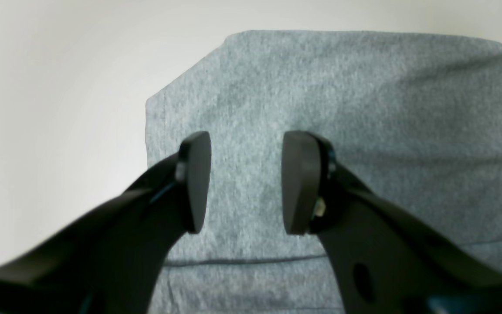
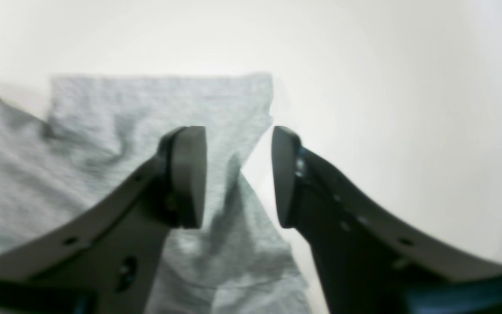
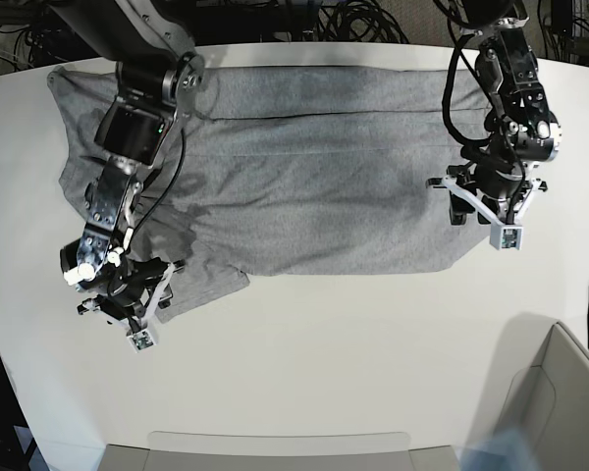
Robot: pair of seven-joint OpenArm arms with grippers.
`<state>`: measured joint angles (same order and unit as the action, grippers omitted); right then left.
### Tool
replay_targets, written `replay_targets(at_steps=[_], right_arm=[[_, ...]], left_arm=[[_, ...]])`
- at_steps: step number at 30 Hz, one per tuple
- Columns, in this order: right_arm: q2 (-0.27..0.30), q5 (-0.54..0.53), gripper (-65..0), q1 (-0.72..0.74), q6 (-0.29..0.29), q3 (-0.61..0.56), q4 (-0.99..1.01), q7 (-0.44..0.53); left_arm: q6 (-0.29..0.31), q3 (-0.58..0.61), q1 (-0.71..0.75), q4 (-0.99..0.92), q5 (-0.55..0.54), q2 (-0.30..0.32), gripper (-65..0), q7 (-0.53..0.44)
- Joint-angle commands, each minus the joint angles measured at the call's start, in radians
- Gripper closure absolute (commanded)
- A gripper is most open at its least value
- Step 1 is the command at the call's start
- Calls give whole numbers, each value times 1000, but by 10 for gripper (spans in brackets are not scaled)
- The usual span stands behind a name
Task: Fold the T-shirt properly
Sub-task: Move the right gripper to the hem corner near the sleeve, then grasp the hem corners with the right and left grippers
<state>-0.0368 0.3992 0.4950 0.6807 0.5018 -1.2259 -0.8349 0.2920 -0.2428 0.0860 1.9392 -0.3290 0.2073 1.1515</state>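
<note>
Base view, read left to right. I had the right gripper (image 3: 130, 312) low over the sleeve at the near left corner of the T-shirt (image 3: 304, 186); its fingers (image 2: 188, 174) stood apart, released, straddling the sleeve's edge and clasping nothing. The grey T-shirt lay spread across the far half of the white bench (image 3: 334, 363), its far edge folded over in a long band. At the shirt's right end I held the left gripper (image 3: 483, 214), fingers (image 1: 198, 179) parted above the plain cloth, nothing between them.
</note>
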Motion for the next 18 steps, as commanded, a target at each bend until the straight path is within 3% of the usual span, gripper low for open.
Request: replay_targets(at_steps=[1, 8, 11, 18], right_arm=[[13, -6, -284, 54, -8, -1, 27, 6], [41, -7, -293, 77, -22, 14, 148, 111], [44, -7, -293, 100, -75, 77, 206, 151], [104, -7, -292, 144, -94, 171, 383, 245]], left_arm=[[0, -2, -10, 15, -3, 8, -253, -20], [0, -2, -5, 13, -3, 8, -253, -20], [0, -2, -9, -4, -3, 8, -254, -20], [0, -2, -12, -14, -3, 7, -254, -20]])
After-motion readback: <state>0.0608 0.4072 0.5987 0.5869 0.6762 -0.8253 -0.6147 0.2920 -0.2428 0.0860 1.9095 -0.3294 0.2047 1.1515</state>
